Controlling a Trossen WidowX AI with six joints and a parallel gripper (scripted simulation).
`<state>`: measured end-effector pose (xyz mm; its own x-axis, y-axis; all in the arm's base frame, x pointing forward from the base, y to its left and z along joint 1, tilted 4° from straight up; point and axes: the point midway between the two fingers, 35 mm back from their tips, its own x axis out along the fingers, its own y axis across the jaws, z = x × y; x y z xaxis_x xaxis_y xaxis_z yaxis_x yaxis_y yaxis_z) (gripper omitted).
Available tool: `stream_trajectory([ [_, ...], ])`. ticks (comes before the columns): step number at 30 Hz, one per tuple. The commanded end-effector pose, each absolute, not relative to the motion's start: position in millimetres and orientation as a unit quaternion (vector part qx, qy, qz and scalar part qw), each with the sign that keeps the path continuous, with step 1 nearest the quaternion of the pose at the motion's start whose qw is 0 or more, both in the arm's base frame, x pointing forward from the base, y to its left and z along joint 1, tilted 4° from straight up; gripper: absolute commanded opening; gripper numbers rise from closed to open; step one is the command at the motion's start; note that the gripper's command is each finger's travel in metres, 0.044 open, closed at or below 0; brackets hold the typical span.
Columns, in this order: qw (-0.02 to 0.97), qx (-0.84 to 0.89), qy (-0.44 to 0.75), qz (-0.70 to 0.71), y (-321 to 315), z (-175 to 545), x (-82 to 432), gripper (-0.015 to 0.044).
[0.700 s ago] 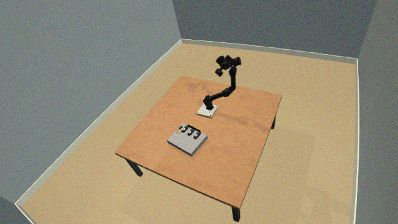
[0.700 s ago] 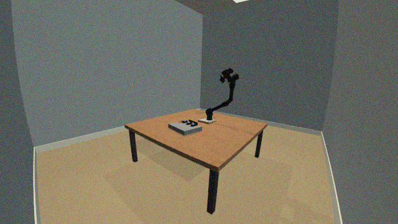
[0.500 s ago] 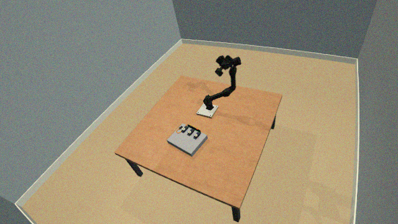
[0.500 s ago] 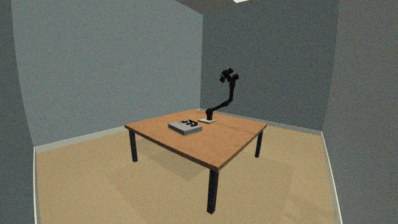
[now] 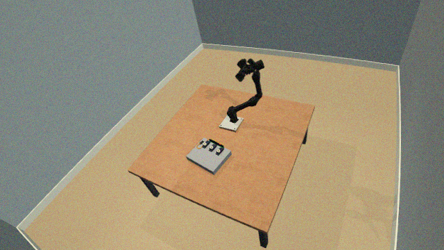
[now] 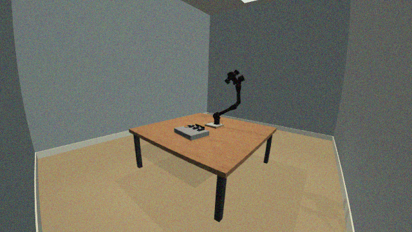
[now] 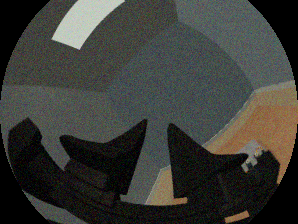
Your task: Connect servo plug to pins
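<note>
My gripper (image 7: 157, 124) is raised high above the far part of the table, well away from the holder. Its fingertips stand a moderate gap apart with nothing between them. The grey holder (image 5: 207, 160) (image 6: 190, 132) lies on the table; it also shows small at the right of the wrist view (image 7: 254, 146). Three dark blocks with pale round tops sit on it. A dark strip (image 5: 216, 142) with small coloured marks runs along its edge nearest the arm's base. A thin orange lead (image 5: 199, 146) curves at the holder's left corner. The plug and single pins are too small to tell.
The arm rises from a white base plate (image 5: 230, 123) (image 6: 214, 125) behind the holder. Both stand on a brown wooden table (image 5: 257, 187) (image 6: 206, 154) with dark legs. Grey walls surround the table.
</note>
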<state>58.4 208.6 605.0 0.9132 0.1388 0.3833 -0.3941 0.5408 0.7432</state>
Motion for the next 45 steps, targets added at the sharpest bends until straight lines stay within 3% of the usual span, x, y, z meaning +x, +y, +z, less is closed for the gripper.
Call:
stream_trajectory([
  [1, 0.864, 0.451, -0.157, 0.158, 182.9, 612.6, 57.2, 0.0115],
  [22, 0.871, 0.422, -0.201, 0.150, 91.7, 618.8, 73.5, 0.0115],
  [45, 0.911, 0.338, -0.214, 0.096, -7.8, 575.8, 151.0, 0.0115],
])
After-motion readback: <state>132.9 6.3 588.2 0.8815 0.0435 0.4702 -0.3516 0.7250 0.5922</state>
